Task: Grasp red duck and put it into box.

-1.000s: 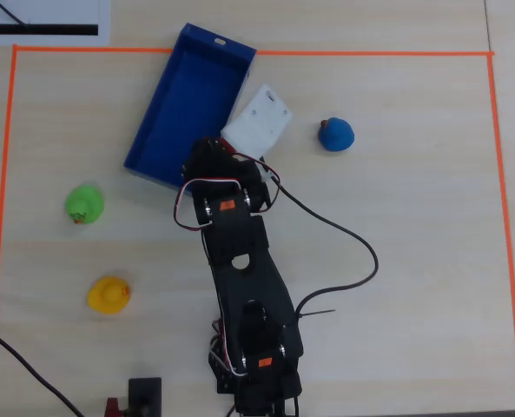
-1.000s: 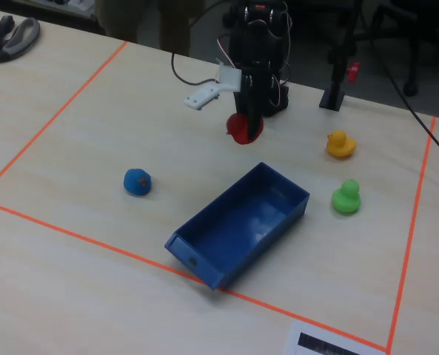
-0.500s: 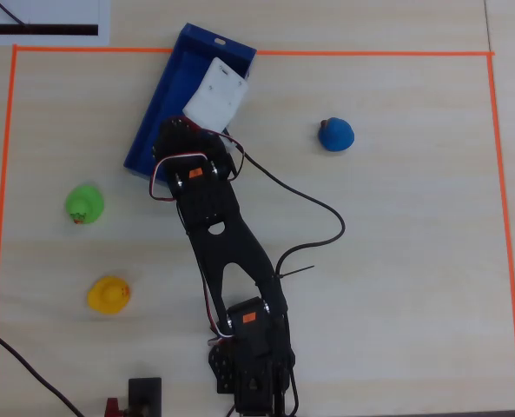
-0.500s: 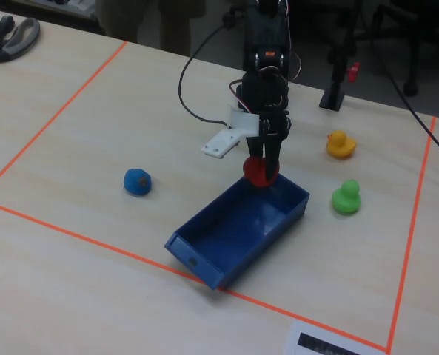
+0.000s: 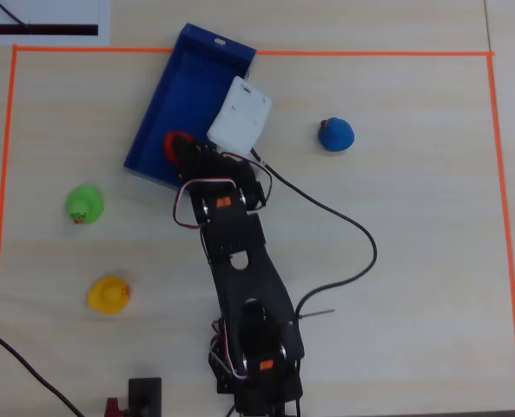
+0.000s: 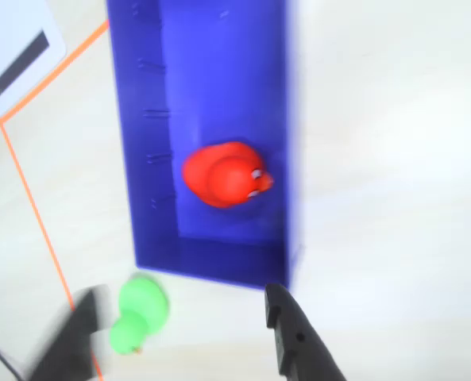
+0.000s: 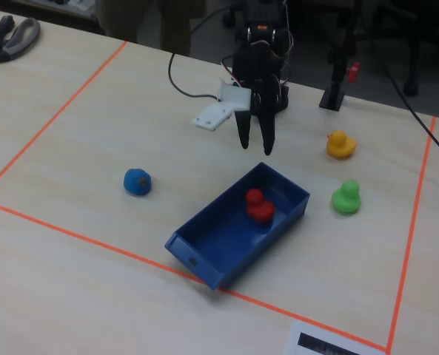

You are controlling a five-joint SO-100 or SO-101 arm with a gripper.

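We see the red duck [image 6: 223,175] lying inside the box [image 6: 144,159], near the end closest to the arm; in the fixed view it [image 7: 259,206] rests on the box floor, toward the right-hand end of the box [image 7: 212,244]. In the overhead view the duck [image 5: 175,142] is partly hidden under the arm. The tool [image 7: 255,147] hangs above the box's near end, released, its two fingers slightly apart and holding nothing; in the wrist view the fingers [image 6: 299,337] frame the near end of the box.

The box sits on a pale wood-grain surface [image 7: 71,140], inside a rectangle of orange tape [image 5: 240,53], and its far end crosses the tape line. A green duck [image 7: 346,197] stands just beside the box, a yellow duck [image 7: 340,144] further back, and a blue duck [image 7: 137,181] on the other side. A white paper with a black bar [image 5: 40,26] lies outside the tape.
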